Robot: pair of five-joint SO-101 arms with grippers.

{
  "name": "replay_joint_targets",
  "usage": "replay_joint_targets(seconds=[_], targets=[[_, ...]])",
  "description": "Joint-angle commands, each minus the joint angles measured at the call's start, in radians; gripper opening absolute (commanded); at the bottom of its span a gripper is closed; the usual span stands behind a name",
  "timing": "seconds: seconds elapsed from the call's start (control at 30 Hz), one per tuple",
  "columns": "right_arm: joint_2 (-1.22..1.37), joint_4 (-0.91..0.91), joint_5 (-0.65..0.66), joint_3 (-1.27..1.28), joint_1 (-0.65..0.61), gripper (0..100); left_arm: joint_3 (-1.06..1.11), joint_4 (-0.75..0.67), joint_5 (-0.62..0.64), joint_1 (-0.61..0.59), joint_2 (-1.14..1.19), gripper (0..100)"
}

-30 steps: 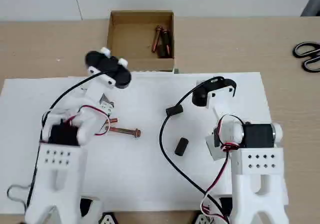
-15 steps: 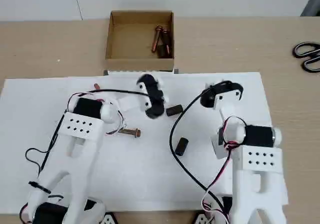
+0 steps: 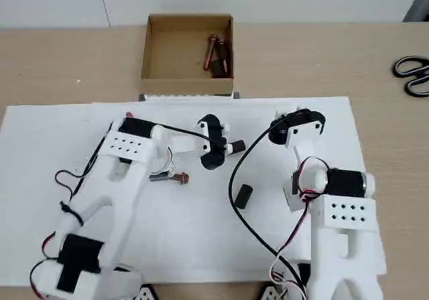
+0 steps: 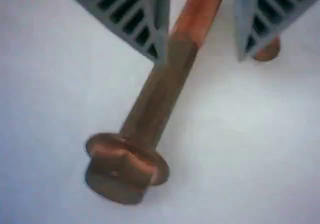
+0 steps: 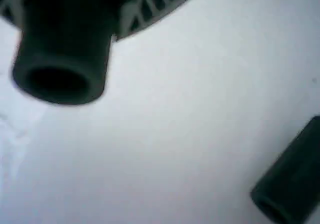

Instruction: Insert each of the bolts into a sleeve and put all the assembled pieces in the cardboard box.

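Item: left gripper [image 4: 200, 51], standing open, its fingers straddling the shank of a copper bolt [image 4: 150, 109] that is lying on the white paper [image 4: 260, 149] (head toward the camera).
Item: right gripper [image 5: 100, 9], clamping a black sleeve [image 5: 62, 69]; a second sleeve [image 5: 292, 179] is lying nearby.
Item: cardboard box [image 3: 144, 52], sitting beyond the paper and holding assembled pieces [image 3: 216, 52].

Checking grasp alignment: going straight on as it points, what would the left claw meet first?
Probably the copper-coloured bolt, whose shank lies between the left claw's open fingers; depth is unclear.
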Motion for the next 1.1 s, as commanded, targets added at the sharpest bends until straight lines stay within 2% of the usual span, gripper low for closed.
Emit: replay_joint_targets(seconds=[0.0, 0.4, 0.8, 1.07], targets=[[-0.019, -0.015, 0.005, -0.005, 0.012, 0.4, -0.059, 0.012, -0.020, 0.020, 0.041, 9], [-0.019, -0.015, 0.008, -0.005, 0.012, 0.4, -0.065, 0.015, -0.046, 0.064, 0.118, 9], [-0.019, -0.010, 0.006, -0.005, 0.012, 0.4, -0.191, 0.199, -0.049, 0.072, -0.017, 9], [-0.019, -0.008, 0.006, -0.006, 0.012, 0.4, -0.200, 0.379, -0.049, 0.068, -0.103, 9]])
